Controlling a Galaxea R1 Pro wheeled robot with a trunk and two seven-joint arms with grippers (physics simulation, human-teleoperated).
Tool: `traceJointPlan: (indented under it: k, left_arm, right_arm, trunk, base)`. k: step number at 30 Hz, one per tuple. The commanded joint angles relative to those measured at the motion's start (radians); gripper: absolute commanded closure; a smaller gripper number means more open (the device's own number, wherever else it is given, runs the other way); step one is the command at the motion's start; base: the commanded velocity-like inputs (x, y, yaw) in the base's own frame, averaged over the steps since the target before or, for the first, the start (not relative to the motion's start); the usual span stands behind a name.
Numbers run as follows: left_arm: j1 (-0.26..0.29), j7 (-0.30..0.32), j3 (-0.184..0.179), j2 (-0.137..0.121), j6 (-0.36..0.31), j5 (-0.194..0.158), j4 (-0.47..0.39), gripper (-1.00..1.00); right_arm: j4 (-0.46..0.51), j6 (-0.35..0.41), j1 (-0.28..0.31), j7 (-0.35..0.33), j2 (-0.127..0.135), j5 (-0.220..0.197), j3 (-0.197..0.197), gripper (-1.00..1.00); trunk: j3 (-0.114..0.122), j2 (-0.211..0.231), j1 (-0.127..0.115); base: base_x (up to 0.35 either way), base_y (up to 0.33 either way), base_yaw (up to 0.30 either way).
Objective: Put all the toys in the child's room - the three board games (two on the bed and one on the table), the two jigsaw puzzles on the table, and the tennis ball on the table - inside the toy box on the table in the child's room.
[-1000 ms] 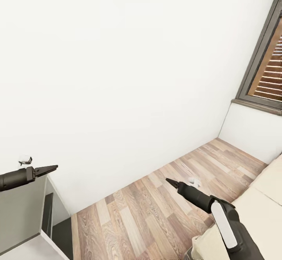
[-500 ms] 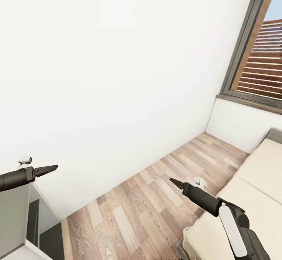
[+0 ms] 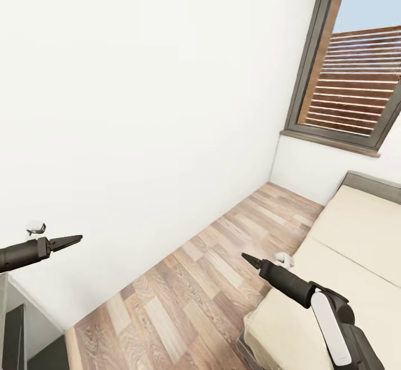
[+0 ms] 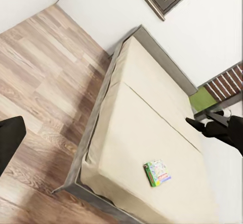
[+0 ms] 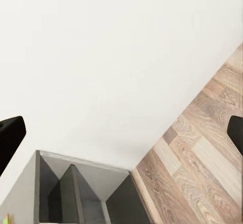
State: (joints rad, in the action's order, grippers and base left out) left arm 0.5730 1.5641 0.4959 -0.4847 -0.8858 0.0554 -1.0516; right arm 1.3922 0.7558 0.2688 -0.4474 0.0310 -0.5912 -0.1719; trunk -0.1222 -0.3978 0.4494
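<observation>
One board game (image 4: pixel 157 172), a small flat box printed in many colours, lies on the beige mattress of the bed (image 4: pixel 147 117) near its foot end. In the head view the bed (image 3: pixel 356 230) fills the lower right. My left gripper (image 3: pixel 75 240) hovers at the left over the floor, far from the bed. My right gripper (image 3: pixel 247 258) hangs above the bed's near corner, and it also appears in the left wrist view as the right gripper (image 4: pixel 205 124) above the mattress. In the right wrist view the fingers (image 5: pixel 10 138) stand far apart, holding nothing.
A white wall faces me, with a dark-framed window (image 3: pixel 356 80) at the right and wood-plank floor (image 3: pixel 195 286) between wall and bed. A grey-white cabinet with open shelves (image 5: pixel 76 193) stands at the wall; its edge (image 3: pixel 11 331) is at the lower left.
The camera has swung right: the window and bed take up more of the picture and the grey cabinet has slid off to the left. Both arms keep their pose.
</observation>
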Motion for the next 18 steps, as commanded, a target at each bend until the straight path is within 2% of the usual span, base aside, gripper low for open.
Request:
traceJointPlan:
  k: [1, 10, 18]
  left_arm:
    - [0.001, 0.007, 0.001, 0.0, -0.01, 0.006, -0.001, -1.0]
    - [0.001, 0.007, 0.001, 0.0, -0.01, 0.006, -0.001, -1.0]
    - [0.001, 0.007, 0.001, 0.0, -0.01, 0.006, -0.001, -1.0]
  right_arm:
    - [0.001, 0.006, 0.001, -0.003, 0.0, -0.001, -0.001, -1.0]
    - [0.003, 0.001, -0.003, -0.004, -0.001, -0.001, -0.001, -1.0]
    - [0.004, 0.002, -0.006, -0.005, -0.001, -0.001, -0.001, -1.0]
  trunk:
    - [-0.002, -0.002, 0.001]
    - [-0.002, -0.002, 0.001]
    - [-0.002, -0.002, 0.001]
  base:
    - [0.0, 0.0, -0.218]
    - [0.0, 0.0, -0.094]
    - [0.0, 0.0, -0.252]
